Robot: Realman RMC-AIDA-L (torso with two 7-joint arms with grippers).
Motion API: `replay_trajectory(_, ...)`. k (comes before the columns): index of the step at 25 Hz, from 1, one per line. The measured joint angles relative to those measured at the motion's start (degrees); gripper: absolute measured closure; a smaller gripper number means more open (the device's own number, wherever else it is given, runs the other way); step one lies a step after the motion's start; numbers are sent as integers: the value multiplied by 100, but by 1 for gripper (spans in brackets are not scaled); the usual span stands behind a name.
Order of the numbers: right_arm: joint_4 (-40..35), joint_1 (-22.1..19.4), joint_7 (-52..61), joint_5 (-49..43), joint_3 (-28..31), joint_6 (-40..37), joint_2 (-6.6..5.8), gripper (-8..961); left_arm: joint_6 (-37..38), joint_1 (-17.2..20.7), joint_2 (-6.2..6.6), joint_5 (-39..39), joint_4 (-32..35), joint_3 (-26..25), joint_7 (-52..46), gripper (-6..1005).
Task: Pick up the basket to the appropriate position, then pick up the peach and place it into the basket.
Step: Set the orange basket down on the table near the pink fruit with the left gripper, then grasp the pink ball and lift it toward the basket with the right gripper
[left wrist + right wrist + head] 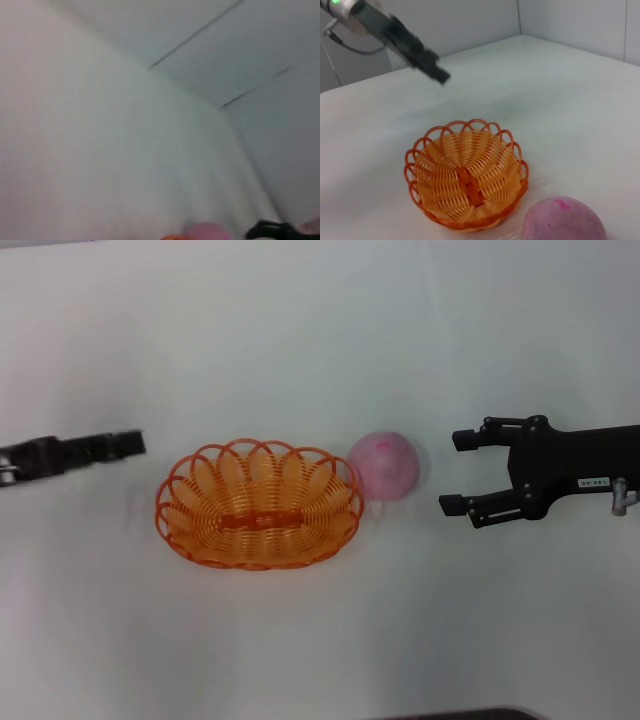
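The basket sits upright on the white tabletop, and the peach rests on the tabletop just beside the basket's right end — outside it, touching or nearly touching the rim. The right gripper reaches in level from the right, fingers spread wide and pointing at the peach, a short way off and holding nothing. The left gripper stretches in level from the left, near the basket's left end but apart from it — whether it is released or clenched cannot be told.
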Motion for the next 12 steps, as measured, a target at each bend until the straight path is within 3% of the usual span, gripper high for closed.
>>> replay_trajectory(2, 0, 2, -1, 0, 0, -9, 0, 6, 384, 50, 16, -227, 0, -403, 847, 497)
replay_trajectory(5, 0, 12, -1, 3, 0, -14, 0, 6, 829, 162, 31, -354, -6, -696, 1866, 402)
replay_trajectory(10, 0, 50, -1, 37, 2, -38, -7, 6, 1408, 408, -43, -280, 20, -590, 3693, 229)
replay_trajectory(12, 0, 56, -1, 42, 6, -44, -12, 6, 1498, 517, -88, -265, -21, -556, 4354, 211)
